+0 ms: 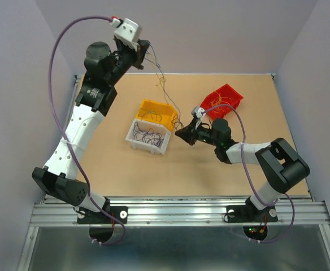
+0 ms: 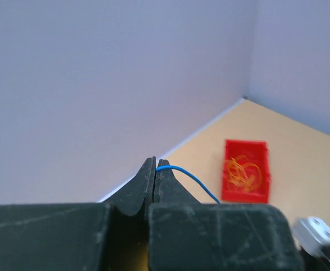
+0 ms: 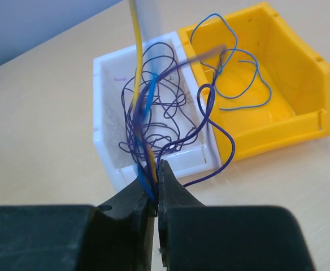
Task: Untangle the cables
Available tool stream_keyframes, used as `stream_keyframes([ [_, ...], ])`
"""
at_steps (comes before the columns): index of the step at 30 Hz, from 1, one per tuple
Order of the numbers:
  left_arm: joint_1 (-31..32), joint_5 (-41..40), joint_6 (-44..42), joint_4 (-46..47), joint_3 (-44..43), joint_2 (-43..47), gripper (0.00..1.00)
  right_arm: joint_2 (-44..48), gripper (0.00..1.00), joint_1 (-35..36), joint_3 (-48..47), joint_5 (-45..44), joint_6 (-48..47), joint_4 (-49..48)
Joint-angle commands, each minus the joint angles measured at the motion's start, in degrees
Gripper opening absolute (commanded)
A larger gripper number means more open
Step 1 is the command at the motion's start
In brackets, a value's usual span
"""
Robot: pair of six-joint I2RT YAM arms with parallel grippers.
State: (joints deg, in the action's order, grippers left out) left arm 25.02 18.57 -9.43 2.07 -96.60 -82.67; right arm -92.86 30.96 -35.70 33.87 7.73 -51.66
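While I watched the overhead feed, the left arm stood raised high toward the back wall, and its left fingers [image 1: 144,52] were clenched on a single blue strand [image 2: 190,178] that arced out past the tips and on downward. In the left wrist view those tips met with no gap around that strand. From there a hair-thin line ran down and across to the right fingers [image 1: 180,133], which sat low over the table [image 1: 210,169] just beside the yellow bin [image 1: 148,103]. My right wrist view showed the right fingers pinched tight on the cables [image 3: 153,113]: a bunch of purple loops with a yellow strand and a blue one rising out of the grip. The purple loops hung in front of the white bin [image 3: 103,101], and I could not tell whether they touched its floor. More dark strands lay inside the white bin in the overhead view. A few thin blue strands lay loose in the yellow bin, which stood against the white one. Well apart, toward the far right of the table, the red bin [image 1: 228,87] held a small heap of orange strands.
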Motion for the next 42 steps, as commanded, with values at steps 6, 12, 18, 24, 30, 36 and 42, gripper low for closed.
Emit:
stream_keyframes([
  [6, -7.1, -8.8, 5.1, 7.0, -2.6, 2.1, 0.0, 5.5, 0.13, 0.5, 3.4, -8.9, -3.5, 0.8],
  [12, -7.1, -0.6, 4.9, 13.0, 10.1, 5.3, 0.0, 9.3, 0.11, 0.5, 5.7, -14.5, -4.6, 1.7],
  [18, -7.3, -0.8, 2.6, 15.9, 17.0, 4.1, 0.0, 11.6, 0.05, 0.4, 7.0, -22.0, -3.7, 2.1],
  [24, -7.3, 5.9, 2.1, 19.2, 25.2, 2.8, 0.0, 15.0, 0.01, 0.4, 8.5, -33.6, -1.8, 2.1],
  [30, -7.3, 8.5, -0.1, 16.8, 27.2, -1.6, 0.0, 18.8, 0.01, 0.2, 10.4, -39.7, -0.6, 2.1],
  [36, -7.3, 6.3, -0.9, 15.3, 28.7, -3.8, 0.0, 22.8, 0.01, -0.3, 12.7, -46.2, 1.8, 2.1],
  [42, -7.3, 1.1, -2.3, 15.6, 32.3, -2.8, 0.0, 31.1, 0.01, -1.7, 16.4, -57.0, 5.2, 2.3],
])
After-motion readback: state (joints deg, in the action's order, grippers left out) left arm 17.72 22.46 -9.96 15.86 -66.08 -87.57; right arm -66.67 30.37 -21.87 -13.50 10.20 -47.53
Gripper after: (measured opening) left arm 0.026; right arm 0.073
